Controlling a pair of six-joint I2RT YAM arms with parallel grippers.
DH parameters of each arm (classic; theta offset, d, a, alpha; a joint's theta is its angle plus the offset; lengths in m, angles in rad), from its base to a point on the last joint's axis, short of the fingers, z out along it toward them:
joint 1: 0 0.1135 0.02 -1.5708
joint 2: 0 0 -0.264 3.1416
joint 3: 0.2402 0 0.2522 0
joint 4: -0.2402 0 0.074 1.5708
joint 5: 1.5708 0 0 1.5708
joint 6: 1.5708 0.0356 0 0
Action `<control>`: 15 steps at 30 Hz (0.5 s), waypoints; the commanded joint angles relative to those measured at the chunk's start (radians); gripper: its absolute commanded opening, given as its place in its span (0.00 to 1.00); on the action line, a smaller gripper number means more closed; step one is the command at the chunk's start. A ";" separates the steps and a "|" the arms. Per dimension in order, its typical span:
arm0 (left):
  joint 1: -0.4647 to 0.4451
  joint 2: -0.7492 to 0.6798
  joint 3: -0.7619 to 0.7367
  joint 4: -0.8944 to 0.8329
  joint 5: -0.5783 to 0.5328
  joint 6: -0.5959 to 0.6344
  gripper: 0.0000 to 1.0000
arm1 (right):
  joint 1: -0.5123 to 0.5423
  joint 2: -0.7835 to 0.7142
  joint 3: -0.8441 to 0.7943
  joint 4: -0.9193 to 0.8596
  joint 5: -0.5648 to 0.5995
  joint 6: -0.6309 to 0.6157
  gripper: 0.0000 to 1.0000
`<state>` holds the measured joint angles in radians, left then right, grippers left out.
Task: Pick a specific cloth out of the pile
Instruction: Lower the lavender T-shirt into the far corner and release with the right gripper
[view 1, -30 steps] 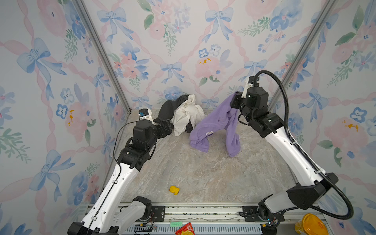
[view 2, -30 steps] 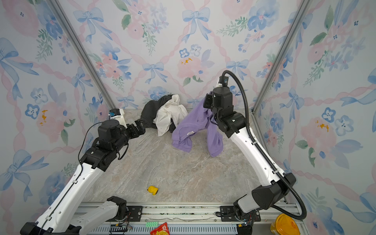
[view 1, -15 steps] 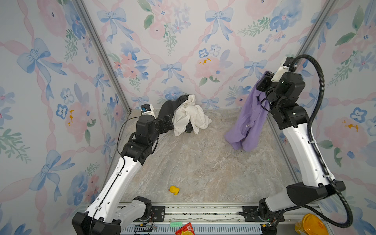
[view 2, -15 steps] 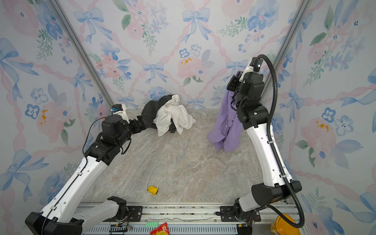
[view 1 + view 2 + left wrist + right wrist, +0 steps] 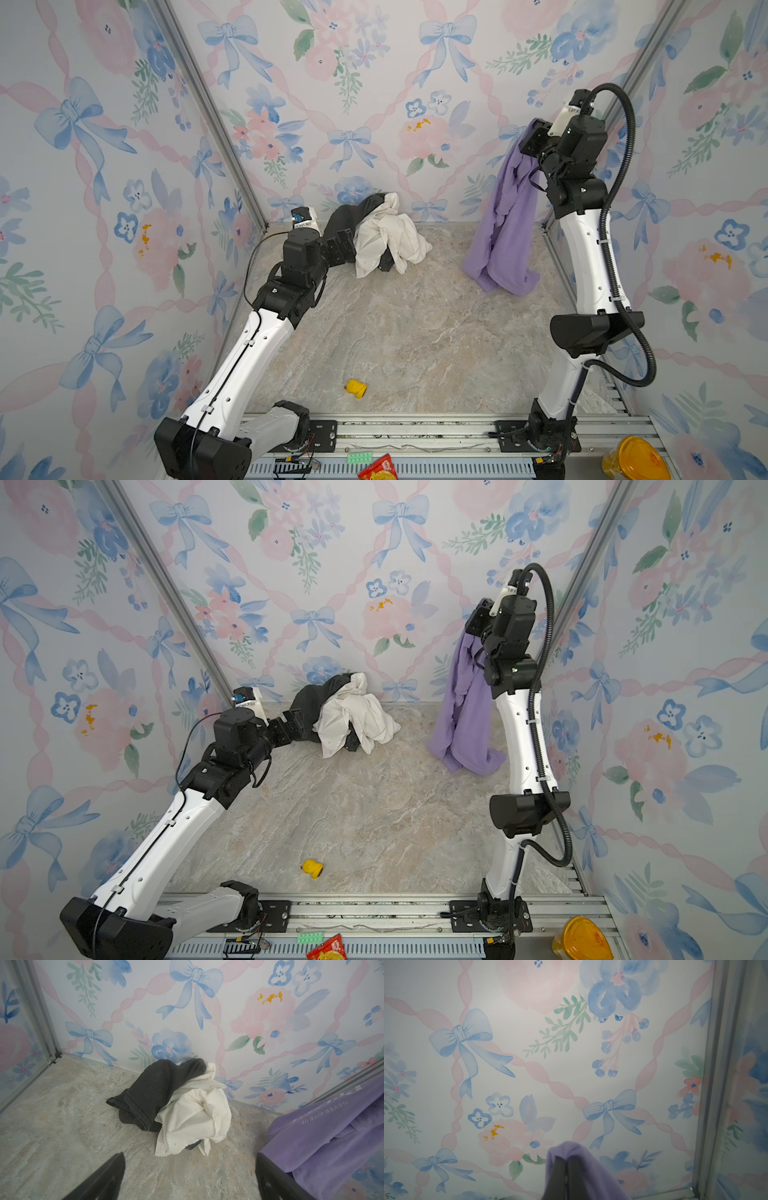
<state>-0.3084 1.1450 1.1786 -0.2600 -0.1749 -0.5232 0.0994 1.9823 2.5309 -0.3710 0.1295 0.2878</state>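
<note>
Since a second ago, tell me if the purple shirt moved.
Yes. The purple shirt swung right, away from the clothes pile, toward the corner post.

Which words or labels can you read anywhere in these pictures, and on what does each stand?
"NEVER GIVE UP": white print on the purple shirt, shown in the left wrist view.
Larger white word beside it on the shirt: cut off and blurred, unreadable.
Print on the red packet: too small to read.
The label on the left arm's wrist: too small to read.
</note>
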 commanded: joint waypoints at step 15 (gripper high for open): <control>0.022 0.019 0.037 0.018 0.005 0.036 0.98 | -0.032 -0.230 -0.396 0.077 0.009 -0.071 0.00</control>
<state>-0.2932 1.1557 1.1942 -0.2558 -0.1776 -0.5007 0.0727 1.8492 2.2005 -0.3386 0.0956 0.2642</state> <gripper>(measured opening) 0.979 0.047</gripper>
